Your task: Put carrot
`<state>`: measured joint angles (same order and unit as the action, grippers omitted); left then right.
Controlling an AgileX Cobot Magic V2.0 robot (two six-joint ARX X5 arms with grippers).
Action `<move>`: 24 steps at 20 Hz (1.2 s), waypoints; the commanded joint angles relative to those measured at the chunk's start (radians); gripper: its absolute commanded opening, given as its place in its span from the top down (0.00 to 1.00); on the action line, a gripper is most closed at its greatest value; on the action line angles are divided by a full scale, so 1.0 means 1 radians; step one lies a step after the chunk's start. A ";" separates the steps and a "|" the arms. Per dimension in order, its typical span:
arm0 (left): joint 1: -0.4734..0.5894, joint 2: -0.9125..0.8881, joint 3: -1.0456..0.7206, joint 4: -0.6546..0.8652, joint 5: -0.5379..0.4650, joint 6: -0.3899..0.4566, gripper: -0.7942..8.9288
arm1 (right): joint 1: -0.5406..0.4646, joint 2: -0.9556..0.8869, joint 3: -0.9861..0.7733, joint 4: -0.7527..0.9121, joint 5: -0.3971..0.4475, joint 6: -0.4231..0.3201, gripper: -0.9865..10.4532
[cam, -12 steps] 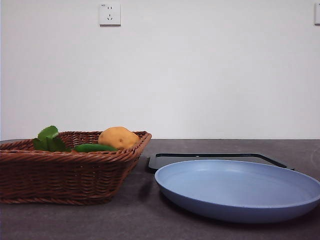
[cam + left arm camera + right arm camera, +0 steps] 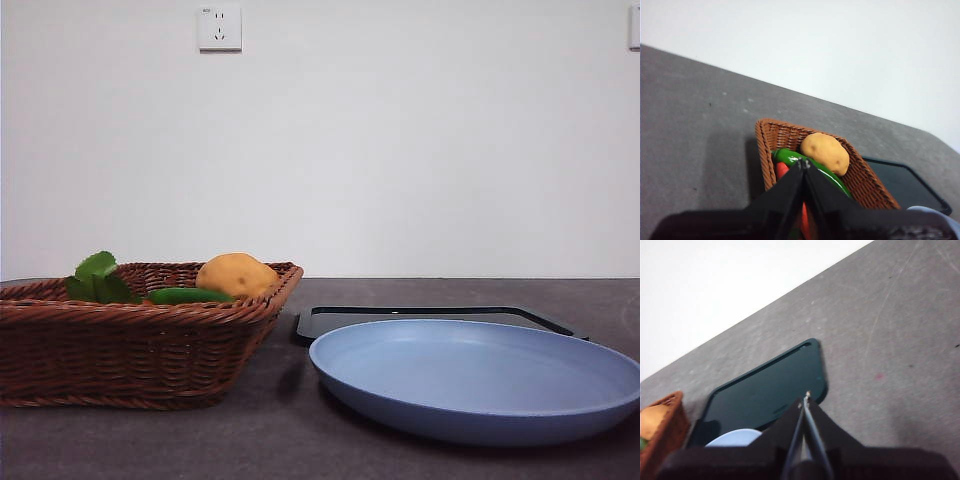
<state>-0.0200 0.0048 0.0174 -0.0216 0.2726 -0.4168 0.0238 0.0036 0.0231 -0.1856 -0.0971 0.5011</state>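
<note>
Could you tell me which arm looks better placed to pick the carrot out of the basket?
Left, probably. The left gripper, jaws shut, hangs over the basket with the carrot just beyond its tips. The right gripper, also shut, faces the dark tray, with the basket off to one side.

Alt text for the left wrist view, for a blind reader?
The left hand, jaws shut, hangs above a wicker basket holding a potato, a green vegetable and the carrot, mostly hidden by the jaws. A dark tray lies beyond the basket.
</note>
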 commanded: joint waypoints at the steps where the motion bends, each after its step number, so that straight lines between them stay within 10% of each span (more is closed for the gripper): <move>1: 0.002 0.001 -0.005 -0.010 -0.005 -0.076 0.91 | -0.002 0.002 0.011 -0.012 -0.035 0.025 0.91; 13: 0.002 0.285 0.221 -0.145 0.010 -0.027 0.91 | -0.002 0.235 0.281 -0.183 -0.088 -0.052 0.91; 24: -0.058 0.760 0.583 -0.293 0.282 0.171 0.91 | -0.002 0.640 0.553 -0.385 -0.253 -0.206 0.91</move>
<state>-0.0776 0.7635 0.5907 -0.3225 0.5449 -0.2985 0.0219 0.6392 0.5659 -0.5735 -0.3496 0.3218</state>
